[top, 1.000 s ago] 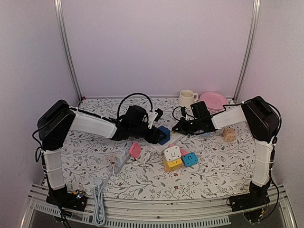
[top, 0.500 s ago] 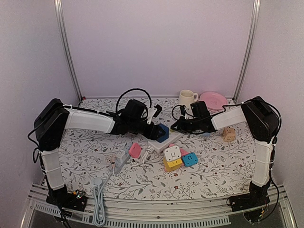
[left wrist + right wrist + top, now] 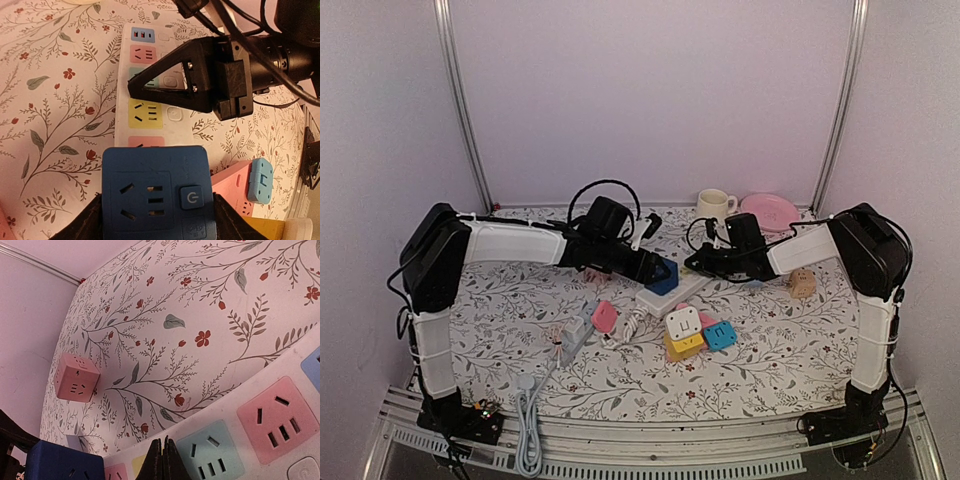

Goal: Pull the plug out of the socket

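A blue cube plug [image 3: 664, 277] is clamped between my left gripper's [image 3: 653, 271] fingers over the left end of the white power strip [image 3: 682, 290]. In the left wrist view the plug [image 3: 157, 192] fills the bottom, with a finger on each side, above the strip's pink socket [image 3: 145, 141]. I cannot tell whether its pins are clear of the socket. My right gripper [image 3: 695, 265] is shut and empty, its tip [image 3: 163, 444] pressed on the strip [image 3: 272, 412] beside the light blue socket. It also shows in the left wrist view [image 3: 200, 75].
A cream mug [image 3: 715, 207] and a pink plate [image 3: 770, 211] stand at the back. White [image 3: 683, 321], yellow [image 3: 686, 346], cyan [image 3: 721, 335] and pink [image 3: 605, 316] cube sockets lie in front of the strip. A wooden cube [image 3: 802, 284] is at the right. A grey cable [image 3: 528, 420] runs to the front edge.
My left arm has swung up and back, raising and tilting the blue plug slightly over the strip's end. My right gripper has stayed pressed on the strip.
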Controlling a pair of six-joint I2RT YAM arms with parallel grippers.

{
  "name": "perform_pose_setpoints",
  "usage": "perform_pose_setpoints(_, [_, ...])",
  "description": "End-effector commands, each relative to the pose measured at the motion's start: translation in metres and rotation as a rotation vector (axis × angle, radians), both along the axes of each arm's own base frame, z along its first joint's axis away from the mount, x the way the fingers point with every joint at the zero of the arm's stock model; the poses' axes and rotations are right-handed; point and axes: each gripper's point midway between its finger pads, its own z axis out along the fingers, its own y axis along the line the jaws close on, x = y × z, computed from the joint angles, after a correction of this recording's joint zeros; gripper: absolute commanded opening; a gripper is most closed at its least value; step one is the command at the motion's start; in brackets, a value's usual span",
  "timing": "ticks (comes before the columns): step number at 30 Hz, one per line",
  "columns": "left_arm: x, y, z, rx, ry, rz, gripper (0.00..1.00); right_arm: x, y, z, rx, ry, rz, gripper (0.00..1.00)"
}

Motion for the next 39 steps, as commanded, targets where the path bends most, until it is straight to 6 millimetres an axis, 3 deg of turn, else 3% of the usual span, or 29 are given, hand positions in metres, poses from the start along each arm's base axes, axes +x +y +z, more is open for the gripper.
perform_pose_setpoints(1, [0.024, -0.022, 0.076, -0.234, -0.046, -0.008, 0.0, -0.055, -0.045, -0.102, -0.231, 0.29, -0.043, 0.03])
perform_pose_setpoints(8, [0.034, -0.018, 0.063, -0.207, -0.009, 0.02, 0.0, -0.056, -0.045, -0.107, -0.231, 0.297, -0.042, 0.03])
perform_pose_setpoints(12, [0.03, -0.023, 0.064, -0.055, -0.172, 0.044, 0.0, -0.058, -0.042, -0.109, -0.211, 0.309, -0.03, 0.03])
perform_pose_setpoints(15, [0.023, -0.025, 0.065, -0.048, -0.229, 0.037, 0.0, -0.058, -0.04, -0.111, -0.197, 0.316, -0.028, 0.03])
perform_pose_setpoints(17, [0.017, -0.021, 0.088, -0.063, -0.307, 0.038, 0.0, -0.059, -0.039, -0.112, -0.189, 0.324, -0.026, 0.03])
perform_pose_setpoints(25, [0.009, -0.023, 0.091, -0.074, -0.342, 0.004, 0.0, -0.059, -0.043, -0.114, -0.178, 0.335, -0.035, 0.03])
perform_pose_setpoints(35, [0.001, -0.026, 0.125, -0.249, -0.245, -0.076, 0.0, -0.062, -0.05, -0.119, -0.194, 0.344, -0.053, 0.03])
perform_pose_setpoints(39, [0.004, -0.024, 0.122, -0.229, -0.236, -0.069, 0.0, -0.061, -0.051, -0.119, -0.196, 0.345, -0.059, 0.03])
